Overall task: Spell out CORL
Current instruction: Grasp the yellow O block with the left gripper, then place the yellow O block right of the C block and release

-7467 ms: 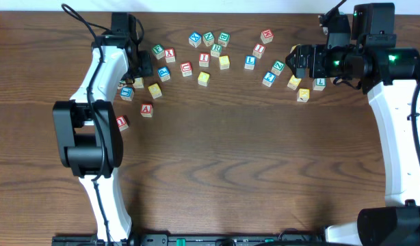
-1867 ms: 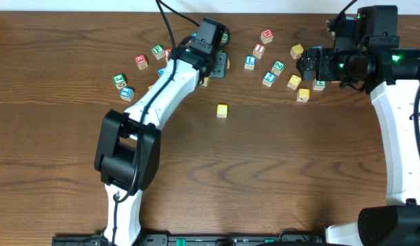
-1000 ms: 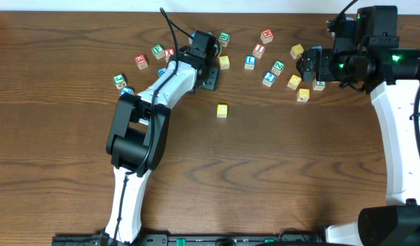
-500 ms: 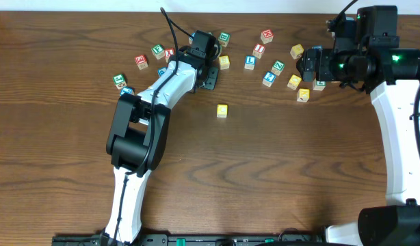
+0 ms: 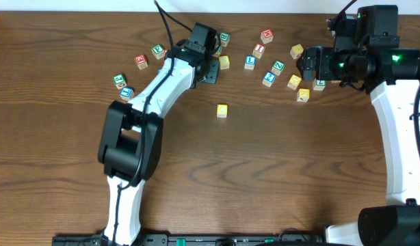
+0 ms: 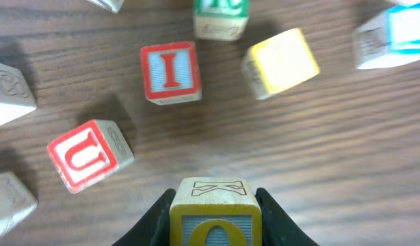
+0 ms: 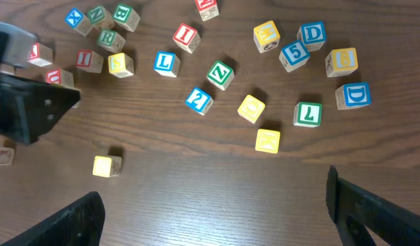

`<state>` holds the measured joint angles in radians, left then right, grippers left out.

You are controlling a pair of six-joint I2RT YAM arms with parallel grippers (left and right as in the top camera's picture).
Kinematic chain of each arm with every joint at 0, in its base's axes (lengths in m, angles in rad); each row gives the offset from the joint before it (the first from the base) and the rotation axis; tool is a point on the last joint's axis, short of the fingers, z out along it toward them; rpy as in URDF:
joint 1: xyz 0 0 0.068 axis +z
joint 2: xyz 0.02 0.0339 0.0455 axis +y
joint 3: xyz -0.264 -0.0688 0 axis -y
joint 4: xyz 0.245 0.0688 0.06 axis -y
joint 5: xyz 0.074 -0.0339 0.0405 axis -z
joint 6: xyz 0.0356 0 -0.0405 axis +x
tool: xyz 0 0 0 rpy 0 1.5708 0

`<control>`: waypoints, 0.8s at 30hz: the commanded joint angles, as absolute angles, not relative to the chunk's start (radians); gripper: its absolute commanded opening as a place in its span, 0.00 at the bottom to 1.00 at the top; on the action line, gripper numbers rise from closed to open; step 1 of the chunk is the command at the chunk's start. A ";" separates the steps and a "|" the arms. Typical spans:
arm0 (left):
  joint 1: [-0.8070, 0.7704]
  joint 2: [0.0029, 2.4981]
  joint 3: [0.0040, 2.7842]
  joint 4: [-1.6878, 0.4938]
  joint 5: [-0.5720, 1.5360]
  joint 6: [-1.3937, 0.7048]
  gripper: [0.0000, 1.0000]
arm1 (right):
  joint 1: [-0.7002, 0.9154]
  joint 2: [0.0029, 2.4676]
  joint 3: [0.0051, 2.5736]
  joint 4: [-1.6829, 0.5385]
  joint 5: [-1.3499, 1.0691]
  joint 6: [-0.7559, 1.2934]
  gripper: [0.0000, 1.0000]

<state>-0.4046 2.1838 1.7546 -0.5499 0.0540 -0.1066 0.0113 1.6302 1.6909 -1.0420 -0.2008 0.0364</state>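
My left gripper [image 5: 208,70] is at the back cluster and is shut on a yellow cube [image 6: 211,213] with an O on its face and a K on top. In the left wrist view the gripper [image 6: 211,205] has a black finger on each side of the cube. A second yellow cube [image 5: 222,111] stands alone at mid-table and also shows in the right wrist view [image 7: 105,165]. The blue L cube [image 5: 250,62] lies right of the left gripper, also seen from the right wrist [image 7: 166,63]. The green R cube [image 7: 110,39] lies beside the left gripper. My right gripper [image 5: 302,63] is open and empty, high over the table [image 7: 217,219].
Red I [image 6: 170,72] and red U [image 6: 87,154] cubes and a plain yellow cube [image 6: 280,63] lie just ahead of the left gripper. Several cubes, including a green L [image 7: 308,113] and yellow ones [image 7: 267,140], lie under the right gripper. More cubes [image 5: 140,61] lie at the back left.
Since the earliest frame the left arm has crossed from the far left to the middle cluster, and a yellow cube now stands alone at mid-table. In the last second its elbow swung left. The right arm is still.
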 commanded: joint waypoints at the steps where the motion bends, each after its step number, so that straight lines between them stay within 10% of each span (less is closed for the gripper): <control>1: -0.451 2.131 1.762 -0.583 0.060 -0.196 0.27 | 0.008 1.639 1.684 -1.040 -0.192 0.040 0.99; 24: -0.691 2.188 1.688 -0.717 0.002 -0.501 0.27 | 0.008 1.639 1.684 -1.052 -0.193 0.040 0.99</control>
<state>-0.6971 2.1559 1.6997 -0.7254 0.0238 -0.4625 0.0113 1.6299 1.6909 -1.0512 -0.2008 0.0368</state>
